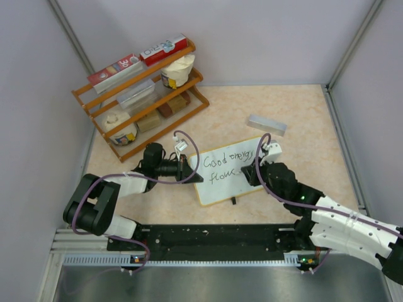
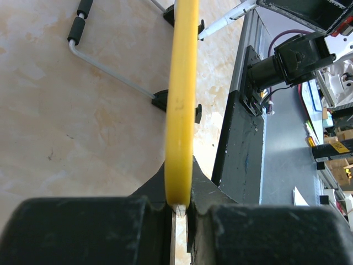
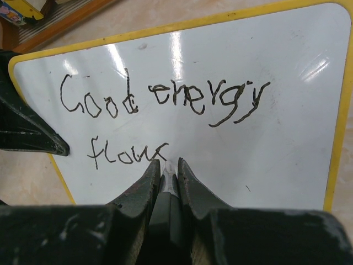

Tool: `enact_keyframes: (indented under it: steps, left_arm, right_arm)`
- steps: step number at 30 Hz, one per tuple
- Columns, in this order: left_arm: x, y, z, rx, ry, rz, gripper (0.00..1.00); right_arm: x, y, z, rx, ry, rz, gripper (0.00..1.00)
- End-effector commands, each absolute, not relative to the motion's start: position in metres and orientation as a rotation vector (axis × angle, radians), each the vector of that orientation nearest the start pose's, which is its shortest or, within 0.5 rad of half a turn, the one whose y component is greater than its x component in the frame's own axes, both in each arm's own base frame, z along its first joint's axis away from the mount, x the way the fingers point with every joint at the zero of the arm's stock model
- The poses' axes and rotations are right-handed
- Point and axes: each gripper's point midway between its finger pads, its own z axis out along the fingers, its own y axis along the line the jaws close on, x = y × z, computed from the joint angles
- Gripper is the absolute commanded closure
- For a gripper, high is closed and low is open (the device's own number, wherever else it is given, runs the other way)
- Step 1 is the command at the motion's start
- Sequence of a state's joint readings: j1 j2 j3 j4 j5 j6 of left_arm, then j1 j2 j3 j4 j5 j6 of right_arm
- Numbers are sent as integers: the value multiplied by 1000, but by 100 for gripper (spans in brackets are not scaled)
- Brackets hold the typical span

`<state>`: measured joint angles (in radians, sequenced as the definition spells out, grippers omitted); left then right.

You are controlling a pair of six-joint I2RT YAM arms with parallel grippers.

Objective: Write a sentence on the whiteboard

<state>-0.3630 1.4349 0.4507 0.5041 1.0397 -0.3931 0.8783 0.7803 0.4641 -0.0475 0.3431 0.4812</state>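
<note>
White yellow-framed rectangular whiteboard (image 1: 220, 186): left edge clamped between left gripper (image 1: 188, 170) fingers. White marker (image 3: 168, 190) pinched in right gripper (image 1: 249, 173) fingers, at end of black handwritten sentence (image 1: 227, 165).

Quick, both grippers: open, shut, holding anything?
Left gripper: shut on the whiteboard, gripping its frame edge.
Right gripper: shut on the marker.

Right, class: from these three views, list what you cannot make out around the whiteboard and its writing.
Right wrist view: the tip of the marker shows; the shut right gripper hides part of its barrel.
Left wrist view: the whiteboard is edge-on in the left gripper, so the sentence is unseen.
Top view: the sentence's second line ends under the right gripper.
Top view: labels on the boxes in the wooden rack are too small.
</note>
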Motion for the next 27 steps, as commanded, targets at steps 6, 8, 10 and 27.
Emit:
enact_keyframes:
  steps: [6, 8, 10, 27]
  left_arm:
    - [216, -251, 97, 698, 2006, -1452, 100]
    - [215, -251, 97, 698, 2006, -1452, 100]
    - [216, -250, 97, 697, 2005, -1450, 100]
    - [215, -251, 98, 700, 2004, -1450, 100]
  right_arm:
    - [221, 200, 147, -166, 1970, 572, 100]
    - [221, 203, 149, -169, 1962, 591, 100]
    - [221, 205, 149, -167, 1962, 602, 100]
    - [222, 212, 178, -128, 1887, 689, 100]
